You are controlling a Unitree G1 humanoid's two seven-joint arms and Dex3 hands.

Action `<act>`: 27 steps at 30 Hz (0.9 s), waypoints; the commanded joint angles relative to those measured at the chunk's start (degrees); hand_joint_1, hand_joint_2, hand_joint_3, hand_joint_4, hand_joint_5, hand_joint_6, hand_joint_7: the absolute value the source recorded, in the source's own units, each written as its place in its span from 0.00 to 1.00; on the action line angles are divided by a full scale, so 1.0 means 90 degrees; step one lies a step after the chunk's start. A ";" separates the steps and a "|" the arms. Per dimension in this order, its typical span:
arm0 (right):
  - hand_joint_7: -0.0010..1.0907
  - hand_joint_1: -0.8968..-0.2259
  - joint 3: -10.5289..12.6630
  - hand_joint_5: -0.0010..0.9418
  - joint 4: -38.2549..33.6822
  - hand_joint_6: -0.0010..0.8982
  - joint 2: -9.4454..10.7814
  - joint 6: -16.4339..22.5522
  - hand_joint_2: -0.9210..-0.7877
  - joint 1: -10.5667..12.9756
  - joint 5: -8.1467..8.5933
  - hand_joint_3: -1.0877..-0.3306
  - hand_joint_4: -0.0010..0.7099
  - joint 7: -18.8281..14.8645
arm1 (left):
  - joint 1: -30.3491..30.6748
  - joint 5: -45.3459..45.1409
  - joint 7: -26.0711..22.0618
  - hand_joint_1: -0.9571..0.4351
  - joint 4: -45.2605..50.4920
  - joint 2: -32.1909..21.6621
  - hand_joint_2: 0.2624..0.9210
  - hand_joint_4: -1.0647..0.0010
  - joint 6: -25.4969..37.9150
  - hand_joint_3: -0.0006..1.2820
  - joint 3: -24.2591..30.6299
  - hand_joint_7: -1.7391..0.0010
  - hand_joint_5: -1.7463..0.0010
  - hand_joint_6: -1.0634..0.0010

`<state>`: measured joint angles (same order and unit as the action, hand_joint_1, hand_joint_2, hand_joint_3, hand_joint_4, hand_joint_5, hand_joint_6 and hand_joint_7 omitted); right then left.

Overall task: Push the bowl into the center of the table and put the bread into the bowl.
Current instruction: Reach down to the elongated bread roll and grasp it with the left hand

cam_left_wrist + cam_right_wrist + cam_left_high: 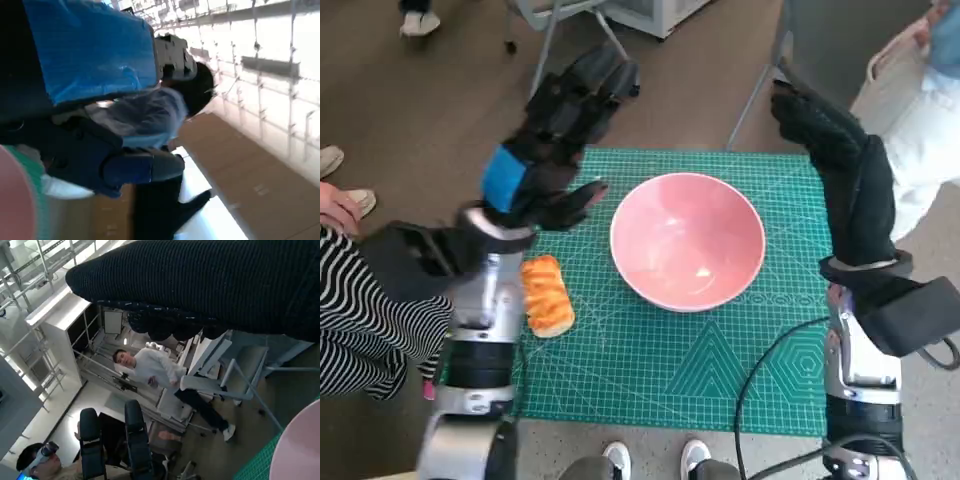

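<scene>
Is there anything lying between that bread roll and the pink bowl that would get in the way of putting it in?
Nothing visible does. The bread lies on the green mat beside the pink bowl, with only bare mat between them. The bowl looks empty. The left hand hovers above and beyond the bread, holding nothing.

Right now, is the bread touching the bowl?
Apart. The head view shows a strip of green mat between the bread and the bowl; the bread lies beside the left forearm, the bowl near the table's middle.
</scene>
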<state>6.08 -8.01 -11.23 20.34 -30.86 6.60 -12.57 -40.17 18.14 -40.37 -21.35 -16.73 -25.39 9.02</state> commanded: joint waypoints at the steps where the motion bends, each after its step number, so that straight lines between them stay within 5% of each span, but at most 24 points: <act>1: 0.50 0.16 -0.0003 0.01 0.0025 0.08 -0.0007 -0.0073 0.00 0.0189 0.0021 0.56 0.31 -0.0016 | -0.0364 -0.0836 -0.0435 0.33 -0.0565 -0.1411 0.96 0.85 -0.1072 0.13 0.0100 0.69 0.98 1.00; 6: 0.51 0.16 0.0030 0.01 0.0115 0.08 -0.0014 -0.0113 0.00 0.0247 0.0065 0.55 0.32 -0.0021 | -0.0543 -0.1379 -0.0935 0.43 -0.0840 -0.2378 0.82 0.79 -0.1439 0.05 -0.0184 0.66 0.97 0.91; 13: 0.52 0.16 0.0068 0.01 0.0148 0.10 0.0022 -0.0172 0.00 0.0262 0.0093 0.55 0.32 0.0025 | -0.0749 -0.1979 -0.1466 0.57 -0.1200 -0.3207 0.76 0.73 -0.1836 0.01 -0.0716 0.79 0.99 0.74; 27: 0.52 0.17 0.0049 0.01 0.0037 0.11 0.0170 -0.0136 0.00 0.0200 0.0076 0.55 0.31 0.0090 | -0.0634 -0.2378 -0.1997 0.63 -0.1201 -0.3525 0.76 0.74 -0.1791 0.00 -0.1504 0.96 1.00 0.61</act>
<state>6.50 -6.92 -10.12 19.81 -30.18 6.87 -12.22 -46.19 -2.13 -57.48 -32.95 -47.25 -42.31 -3.21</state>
